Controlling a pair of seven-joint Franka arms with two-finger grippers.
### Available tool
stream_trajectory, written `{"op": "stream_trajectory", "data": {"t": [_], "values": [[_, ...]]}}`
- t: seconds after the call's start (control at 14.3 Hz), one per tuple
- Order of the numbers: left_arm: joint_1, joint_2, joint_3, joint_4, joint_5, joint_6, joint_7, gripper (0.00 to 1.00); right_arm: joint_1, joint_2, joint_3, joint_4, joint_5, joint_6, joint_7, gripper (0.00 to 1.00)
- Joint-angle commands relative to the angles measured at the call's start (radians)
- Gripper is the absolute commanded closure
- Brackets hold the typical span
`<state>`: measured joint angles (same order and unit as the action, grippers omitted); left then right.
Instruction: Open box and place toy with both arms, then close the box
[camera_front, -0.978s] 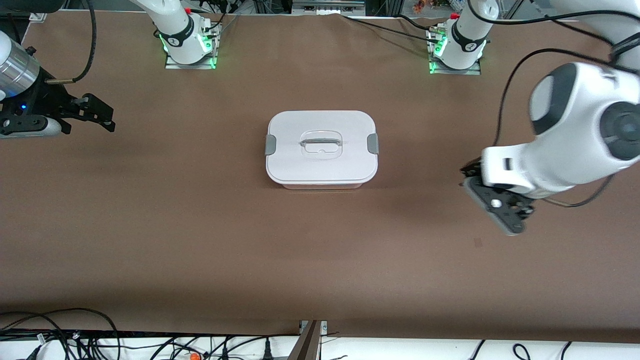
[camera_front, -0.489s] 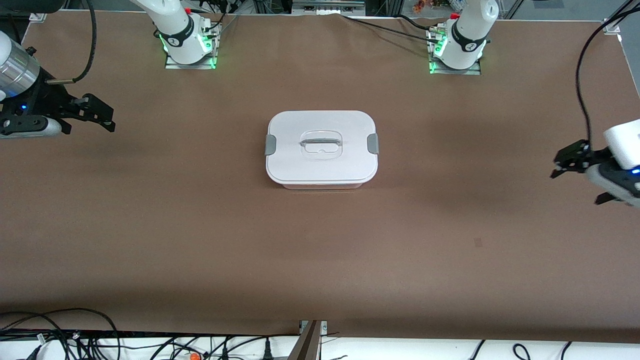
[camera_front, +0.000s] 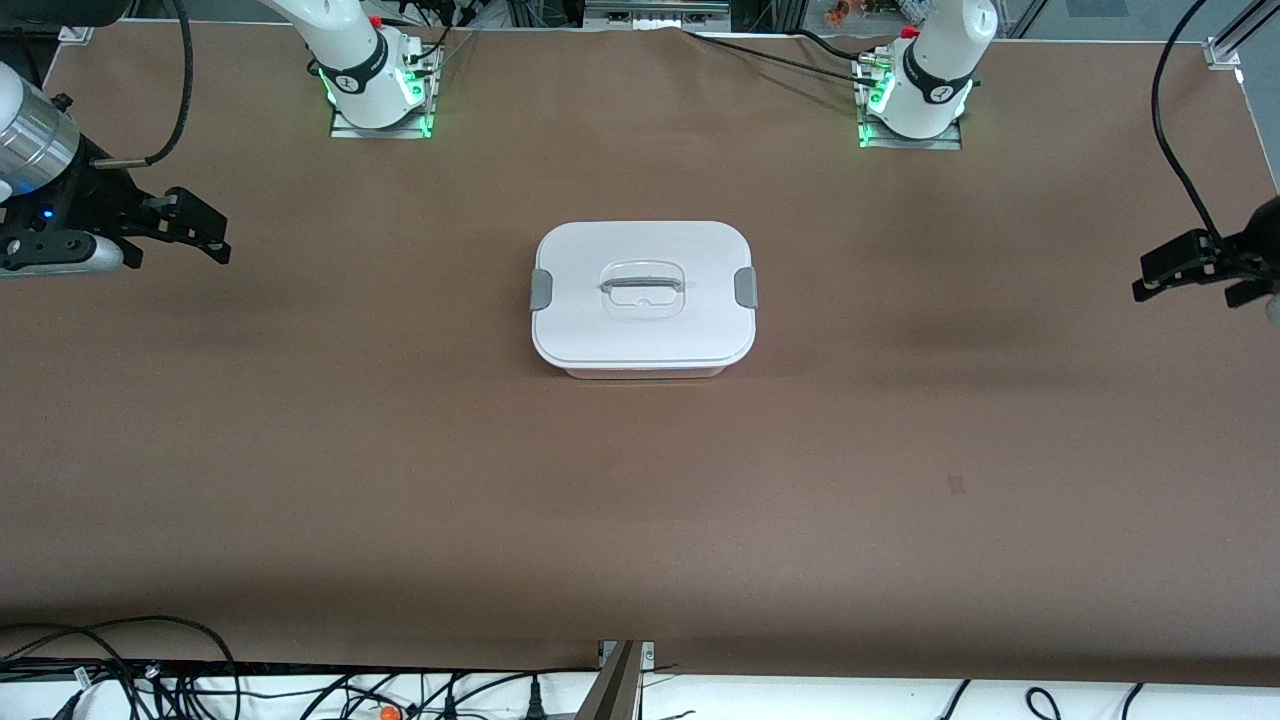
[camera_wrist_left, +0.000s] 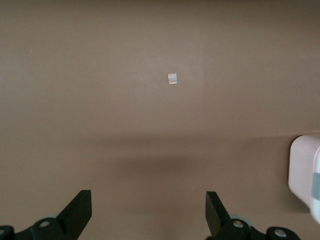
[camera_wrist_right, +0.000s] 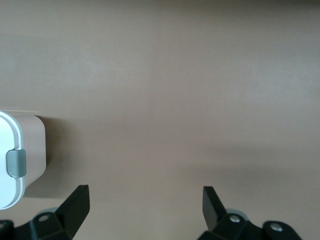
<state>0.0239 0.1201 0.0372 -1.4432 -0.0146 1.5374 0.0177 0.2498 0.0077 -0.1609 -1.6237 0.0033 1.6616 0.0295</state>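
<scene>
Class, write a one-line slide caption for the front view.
Closed box at mid-table; open left gripper and open right gripper over the table's two ends.

We see soft, even light from above. The table (camera_front: 400, 450) shows faint blurry shadows. The box (camera_front: 643, 292) looks bright, with no glare.

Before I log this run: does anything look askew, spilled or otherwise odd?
Nothing spilled or damaged. The box sits square mid-table, lid on, both clips down. No toy shows on the table. The left gripper and right gripper hang open and empty over the table's ends.
</scene>
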Motion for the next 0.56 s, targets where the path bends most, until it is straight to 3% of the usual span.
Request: {"op": "stream_trajectory", "data": {"t": [0.0, 0.49], "values": [[-0.013, -0.048, -0.013, -0.052, 0.015, -0.008, -0.078, 0.00, -0.009, 0.003, 0.004, 0.015, 0.003, -0.016, -0.008, 0.00], [-0.019, 0.012, -0.016, 0.007, 0.013, -0.060, -0.078, 0.00, -0.009, 0.011, 0.004, 0.015, -0.002, -0.016, -0.008, 0.00]]}}
